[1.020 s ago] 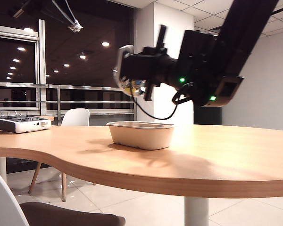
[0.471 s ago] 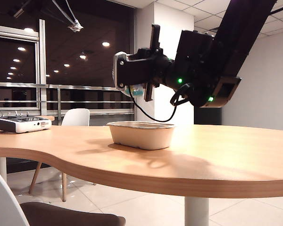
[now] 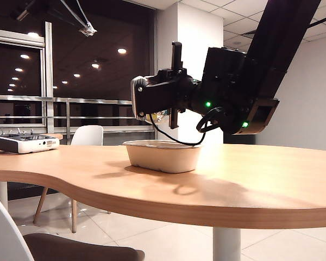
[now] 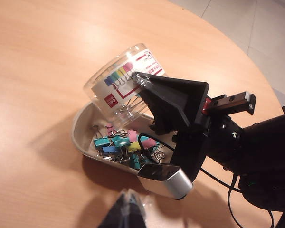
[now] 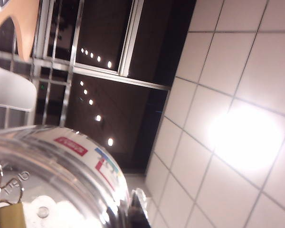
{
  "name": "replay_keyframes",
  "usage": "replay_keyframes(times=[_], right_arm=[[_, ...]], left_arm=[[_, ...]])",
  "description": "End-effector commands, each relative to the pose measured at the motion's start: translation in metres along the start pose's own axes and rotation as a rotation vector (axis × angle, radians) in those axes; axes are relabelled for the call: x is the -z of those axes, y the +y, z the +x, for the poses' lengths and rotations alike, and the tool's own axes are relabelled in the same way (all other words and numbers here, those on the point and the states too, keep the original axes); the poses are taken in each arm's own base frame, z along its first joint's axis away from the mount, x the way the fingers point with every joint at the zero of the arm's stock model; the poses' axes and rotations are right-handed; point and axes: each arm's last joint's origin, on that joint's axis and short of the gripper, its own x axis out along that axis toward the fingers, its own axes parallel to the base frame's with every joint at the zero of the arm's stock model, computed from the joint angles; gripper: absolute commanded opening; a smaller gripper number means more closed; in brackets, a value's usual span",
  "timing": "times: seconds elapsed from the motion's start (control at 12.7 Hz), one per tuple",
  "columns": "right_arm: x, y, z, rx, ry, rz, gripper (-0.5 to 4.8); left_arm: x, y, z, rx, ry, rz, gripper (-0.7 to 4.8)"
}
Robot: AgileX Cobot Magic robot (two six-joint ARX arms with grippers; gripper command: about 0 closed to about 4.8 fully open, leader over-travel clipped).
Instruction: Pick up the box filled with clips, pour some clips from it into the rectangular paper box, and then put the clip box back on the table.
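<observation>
While the left gripper (image 4: 126,209) hangs clenched and empty over the table (image 4: 33,71) – only a dark blur nearest its camera – the right gripper (image 4: 145,95) beyond it is clamped on the jar (image 4: 116,88). That clear round jar, with its red and rainbow-striped label, is tipped mouth-down over the tray (image 4: 83,128) – axis slanting steeply. Teal, yellow and pink clips (image 4: 126,145) lie piled in the beige tray.

Your clear clip jar (image 4: 121,88) is tipped mouth-down over the beige pulp tray (image 4: 80,134); teal, yellow and pink clips (image 4: 126,146) lie inside the tray on the wood table (image 3: 250,185).
</observation>
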Motion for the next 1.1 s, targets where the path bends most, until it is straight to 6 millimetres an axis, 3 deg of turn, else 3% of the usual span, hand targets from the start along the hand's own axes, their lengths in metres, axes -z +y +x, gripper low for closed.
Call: replay_keyframes(times=[0.08, 0.24, 0.55, 0.86, 1.1], right_arm=[[0.004, -0.003, 0.0, 0.021, 0.027, 0.007, -0.04], [0.005, -0.001, 0.0, 0.021, 0.029, -0.057, -0.04], [0.009, -0.018, 0.006, 0.064, 0.034, -0.076, -0.04], [0.005, -0.005, -0.001, 0.026, 0.03, -0.009, -0.04], [0.003, -0.007, 0.0, 0.028, 0.027, -0.045, -0.05]], left_arm=[[-0.002, -0.001, -0.002, 0.007, -0.011, 0.006, -0.06], [-0.002, -0.001, -0.002, 0.007, -0.011, 0.006, -0.06], [-0.002, -0.001, -0.002, 0.007, -0.011, 0.006, -0.06], [-0.002, -0.001, -0.002, 0.007, -0.011, 0.006, -0.06], [-0.002, -0.001, -0.002, 0.008, -0.011, 0.006, -0.06]])
